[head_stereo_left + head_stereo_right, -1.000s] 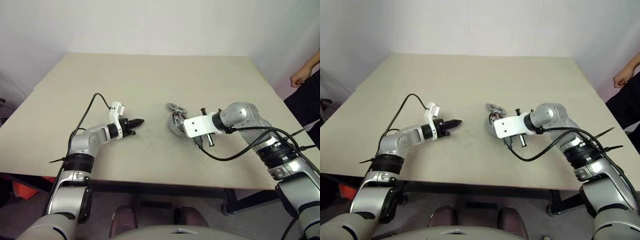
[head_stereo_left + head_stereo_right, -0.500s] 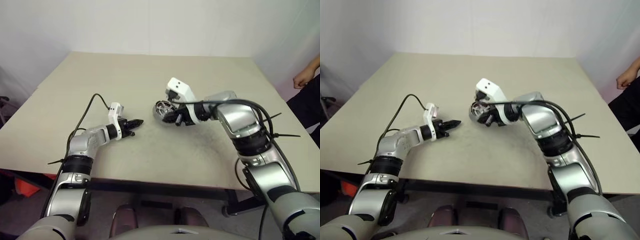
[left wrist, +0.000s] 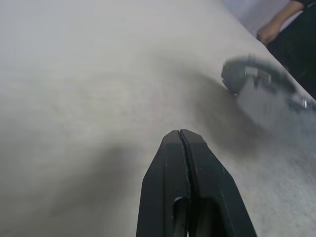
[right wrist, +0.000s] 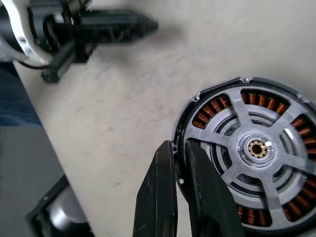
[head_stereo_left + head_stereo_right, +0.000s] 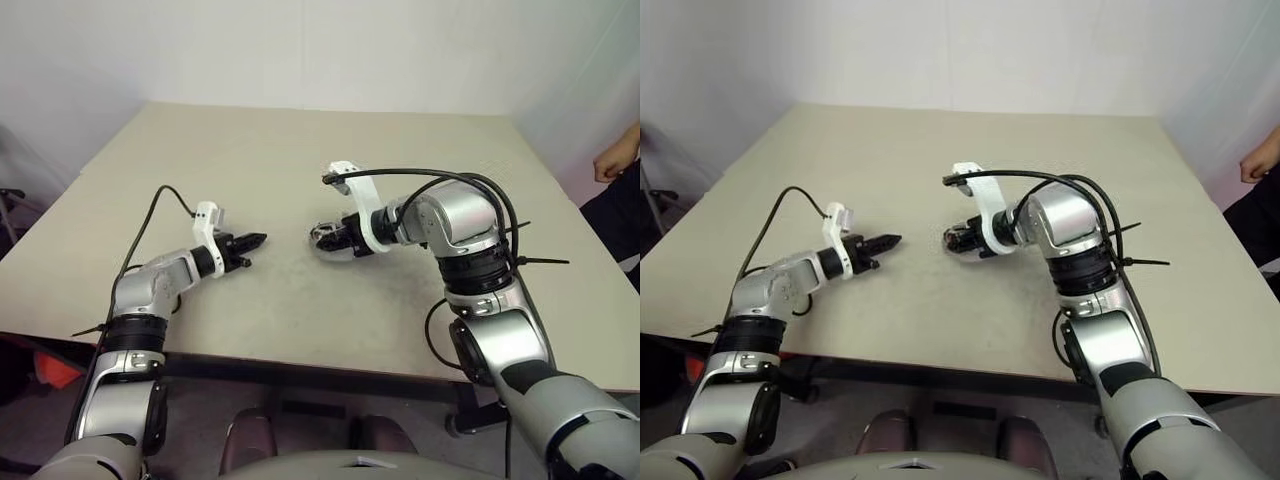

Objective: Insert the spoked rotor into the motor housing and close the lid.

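Note:
The motor housing (image 4: 256, 148) is a dark-rimmed puck with copper windings behind a silver face with broad spokes and a small hub. It sits tilted, low over the middle of the table (image 5: 330, 241); I cannot tell whether it touches the tabletop. My right gripper (image 4: 178, 145) is shut on its rim, one finger outside and one over the face. My left gripper (image 5: 258, 239) is shut with nothing in it, a hand's width to the left of the housing, pointing at it. The spoked rotor is out of view as a separate piece.
The beige table (image 5: 300, 150) stretches far beyond both arms, with its front edge close to me. A black cable (image 5: 420, 178) loops over my right forearm. A person's hand (image 5: 615, 160) shows at the right edge, off the table.
My right wrist has rolled over and carried the housing to the left, toward the left gripper. The left gripper has drifted a little to the left, still shut.

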You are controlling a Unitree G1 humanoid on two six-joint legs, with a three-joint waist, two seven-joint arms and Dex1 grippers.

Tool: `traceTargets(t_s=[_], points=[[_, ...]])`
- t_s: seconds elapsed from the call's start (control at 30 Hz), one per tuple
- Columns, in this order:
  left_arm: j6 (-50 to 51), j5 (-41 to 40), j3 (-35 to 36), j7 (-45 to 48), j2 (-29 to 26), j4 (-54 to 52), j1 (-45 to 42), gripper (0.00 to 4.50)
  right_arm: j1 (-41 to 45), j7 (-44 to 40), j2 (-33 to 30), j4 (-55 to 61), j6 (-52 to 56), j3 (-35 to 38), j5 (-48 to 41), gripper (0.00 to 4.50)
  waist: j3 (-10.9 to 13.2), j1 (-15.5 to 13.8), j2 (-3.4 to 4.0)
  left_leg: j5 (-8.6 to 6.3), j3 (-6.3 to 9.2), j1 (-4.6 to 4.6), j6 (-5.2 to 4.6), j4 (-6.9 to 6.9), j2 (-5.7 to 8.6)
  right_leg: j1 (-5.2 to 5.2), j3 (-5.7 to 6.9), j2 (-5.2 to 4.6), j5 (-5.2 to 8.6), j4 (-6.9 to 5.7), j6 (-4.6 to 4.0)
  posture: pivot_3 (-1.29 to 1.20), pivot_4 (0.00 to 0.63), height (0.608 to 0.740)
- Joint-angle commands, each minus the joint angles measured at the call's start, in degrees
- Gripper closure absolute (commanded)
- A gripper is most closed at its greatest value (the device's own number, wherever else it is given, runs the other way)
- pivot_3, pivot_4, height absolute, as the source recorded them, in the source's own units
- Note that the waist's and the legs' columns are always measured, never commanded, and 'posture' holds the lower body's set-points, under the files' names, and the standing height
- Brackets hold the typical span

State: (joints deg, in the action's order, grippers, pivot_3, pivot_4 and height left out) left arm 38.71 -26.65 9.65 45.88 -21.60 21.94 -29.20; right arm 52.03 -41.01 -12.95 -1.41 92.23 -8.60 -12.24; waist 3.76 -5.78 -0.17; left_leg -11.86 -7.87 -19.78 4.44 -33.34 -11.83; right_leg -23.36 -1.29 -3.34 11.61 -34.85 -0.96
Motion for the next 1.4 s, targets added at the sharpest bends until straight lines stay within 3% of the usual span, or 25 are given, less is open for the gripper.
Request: traceTargets(t_s=[0.03, 0.23, 0.67, 0.9, 1.1, 1.23, 1.3, 1.4], points=[[-1.0, -0.7, 1.3, -0.1, -1.3, -1.1, -0.8, 4.50, -1.2, 6.2, 2.2, 1.0, 0.3, 4.1, -1.2, 4.50, 0.0, -0.1, 0.00, 0.01, 0.00, -0.01, 0.02, 0.02, 0.01, -0.01, 0.00, 0.00, 0.00, 0.01, 0.00, 0.00, 0.000, 0.740], [-0.9, -0.7, 1.0, -0.1, -1.5, -1.7, -0.7, 4.50, -2.2, 14.7, 7.7, -1.4, 0.3, 9.0, 0.1, 4.50, 0.0, 0.0, 0.00, 0.05, 0.00, -0.15, 0.09, 0.13, -0.01, -0.20, 0.05, 0.02, -0.01, 0.02, 0.02, 0.00, 0.000, 0.740], [-1.5, -0.2, 0.7, 0.0, -1.9, -0.6, -1.7, 4.50, -2.3, 23.1, 13.9, -3.5, 0.2, 14.2, -0.6, 4.50, 0.0, 0.1, 0.00, 0.23, 0.02, -0.06, 0.40, 0.23, 0.00, -0.17, 0.05, 0.01, -0.04, -0.07, 0.01, 0.00, 0.000, 0.740], [-1.8, 0.0, 0.7, 0.0, -2.1, -0.3, -1.8, 4.50, -1.8, 23.9, 13.7, -1.9, -1.1, 12.5, -1.9, 2.27, 0.0, 0.1, 0.00, 0.23, 0.02, -0.10, 0.40, 0.28, -0.01, -0.21, 0.08, 0.01, -0.10, -0.03, 0.11, 0.00, 0.000, 0.740], [-2.1, 0.0, 0.5, 0.0, -1.9, 0.1, -1.8, 4.50, 3.7, 22.2, 12.5, -1.2, -0.8, 17.3, -4.7, 2.27, 0.0, 0.1, 0.01, 0.24, 0.03, -0.10, 0.42, 0.28, 0.00, -0.21, 0.09, 0.01, -0.12, -0.05, 0.14, 0.00, 0.000, 0.740], [-2.1, -0.2, 0.2, 0.0, -1.2, -0.4, -1.6, 4.50, 4.8, 21.4, 10.2, -2.4, -9.0, 22.8, -6.2, 2.27, 0.0, 0.0, -0.01, 0.24, 0.03, -0.11, 0.42, 0.30, -0.02, -0.22, 0.11, 0.03, -0.12, -0.03, 0.14, 0.00, 0.000, 0.740], [-2.0, -0.5, 0.1, 0.0, -0.6, -0.9, -1.6, 4.50, 2.2, 21.1, 6.8, -3.3, -17.7, 23.3, -5.0, 2.27, 0.0, -0.3, -0.02, 0.24, 0.03, -0.17, 0.42, 0.30, -0.01, -0.22, 0.13, 0.01, -0.13, 0.01, 0.16, 0.00, 0.000, 0.740], [-1.8, -1.1, -0.3, 0.5, 0.3, -2.3, -1.5, 4.50, -2.5, 21.2, 3.4, -2.9, -19.8, 27.7, -6.5, 2.27, 0.0, -0.8, -0.08, 0.25, 0.03, -0.21, 0.41, 0.27, 0.01, -0.19, 0.15, -0.02, -0.14, 0.03, 0.17, 0.00, 0.000, 0.740]])
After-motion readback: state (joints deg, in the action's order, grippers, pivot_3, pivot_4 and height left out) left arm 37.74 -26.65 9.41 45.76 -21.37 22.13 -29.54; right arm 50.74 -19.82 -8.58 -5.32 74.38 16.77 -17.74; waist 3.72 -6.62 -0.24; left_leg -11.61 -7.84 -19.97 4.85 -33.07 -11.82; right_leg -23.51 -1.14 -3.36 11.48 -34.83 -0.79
